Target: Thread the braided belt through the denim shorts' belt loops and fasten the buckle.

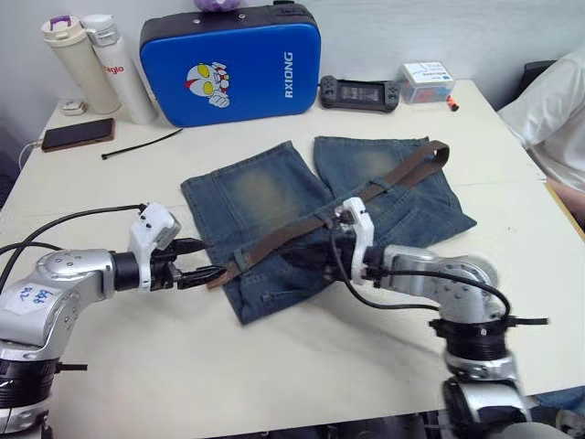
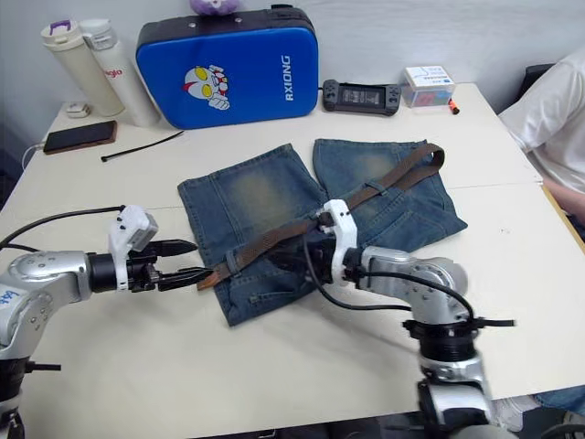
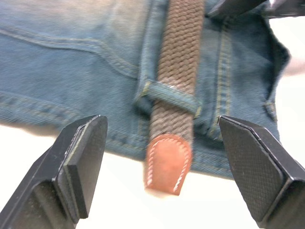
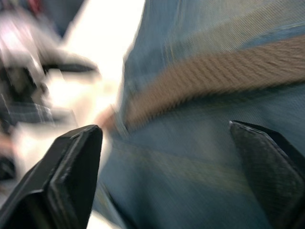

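Note:
The faded denim shorts (image 1: 265, 197) lie flat in the middle of the table. Across them runs the braided belt (image 1: 292, 233), slanting from the near left hem to a folded end (image 1: 437, 153) at the far right. Its tan leather tip (image 3: 167, 162) has passed under one belt loop (image 3: 171, 95) and sticks out past the denim edge. My left gripper (image 1: 208, 261) is open, its fingers (image 3: 78, 157) on either side of that tip without touching it. Over the belt's middle, my right gripper (image 1: 315, 251) hovers open. The buckle is hidden.
At the back of the table stand a blue padded case (image 1: 233, 64) and two bottles (image 1: 91, 64). Also there are a phone (image 1: 78, 134), a black cable tie (image 1: 142, 144), a game controller (image 1: 358, 92) and a small box (image 1: 427, 80). A person in white (image 1: 558, 110) is at the right edge.

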You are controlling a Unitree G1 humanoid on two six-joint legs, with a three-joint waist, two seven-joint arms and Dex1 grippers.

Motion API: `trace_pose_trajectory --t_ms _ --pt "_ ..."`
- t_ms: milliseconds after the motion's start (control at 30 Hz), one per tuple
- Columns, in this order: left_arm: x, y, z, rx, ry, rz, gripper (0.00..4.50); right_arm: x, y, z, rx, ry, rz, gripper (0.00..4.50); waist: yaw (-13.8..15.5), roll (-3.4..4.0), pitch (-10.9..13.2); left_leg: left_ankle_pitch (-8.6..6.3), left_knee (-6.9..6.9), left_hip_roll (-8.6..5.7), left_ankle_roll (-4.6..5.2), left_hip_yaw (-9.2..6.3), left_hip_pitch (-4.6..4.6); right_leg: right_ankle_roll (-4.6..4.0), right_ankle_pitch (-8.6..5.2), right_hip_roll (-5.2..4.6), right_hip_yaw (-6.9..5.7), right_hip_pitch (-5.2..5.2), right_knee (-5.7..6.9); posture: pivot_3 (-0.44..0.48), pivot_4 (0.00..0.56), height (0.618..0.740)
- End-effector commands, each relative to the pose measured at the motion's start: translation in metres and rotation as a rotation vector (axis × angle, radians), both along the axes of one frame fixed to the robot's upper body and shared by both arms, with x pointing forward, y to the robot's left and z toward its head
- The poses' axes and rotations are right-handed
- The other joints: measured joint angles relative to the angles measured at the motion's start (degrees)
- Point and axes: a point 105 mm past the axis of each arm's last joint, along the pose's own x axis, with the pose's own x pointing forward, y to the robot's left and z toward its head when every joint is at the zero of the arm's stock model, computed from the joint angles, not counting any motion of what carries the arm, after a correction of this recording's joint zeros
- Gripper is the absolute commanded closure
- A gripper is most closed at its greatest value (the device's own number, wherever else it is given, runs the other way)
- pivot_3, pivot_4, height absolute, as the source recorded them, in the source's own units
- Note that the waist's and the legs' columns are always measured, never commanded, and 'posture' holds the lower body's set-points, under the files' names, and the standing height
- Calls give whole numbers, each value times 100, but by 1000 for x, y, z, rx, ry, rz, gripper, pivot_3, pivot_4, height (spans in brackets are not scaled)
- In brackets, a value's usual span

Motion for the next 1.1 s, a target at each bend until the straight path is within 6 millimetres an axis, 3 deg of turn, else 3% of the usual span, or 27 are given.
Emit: trace_pose_trajectory --t_ms 33,200,367,633,767,1100 --pt "-7 5 22 90 -189 -15 424 -19 7 16 -89 -176 203 237 -7 0 0 0 -1 1 0 1 0 0 0 0 0 -1 -1 0 150 725" --pt "-35 -1 12 210 -263 -99 424 -19 4 23 -159 -251 298 237 -3 0 0 -1 -3 7 1 15 0 0 0 -2 0 -3 -7 0 150 725" --pt "-48 -3 -6 312 -302 -93 424 -22 2 29 -244 -322 417 237 35 -1 0 -2 3 5 3 9 -3 0 0 -9 -2 1 -11 0 150 725" --pt "-24 -13 -16 417 -489 2 424 -20 -10 46 -292 -376 461 237 129 -1 0 -4 6 1 8 2 -6 0 0 -18 -6 9 -22 0 150 725" --pt "-13 -17 -33 446 -498 27 424 -13 -15 52 -296 -388 406 237 147 -1 0 -3 6 -1 9 6 -6 0 0 -18 -9 8 -20 0 150 725" --pt "0 -27 -44 470 -531 -22 424 -5 -25 59 -317 -391 301 237 167 -1 -1 0 17 -4 13 1 -10 0 0 -27 -25 9 -10 0 150 725"
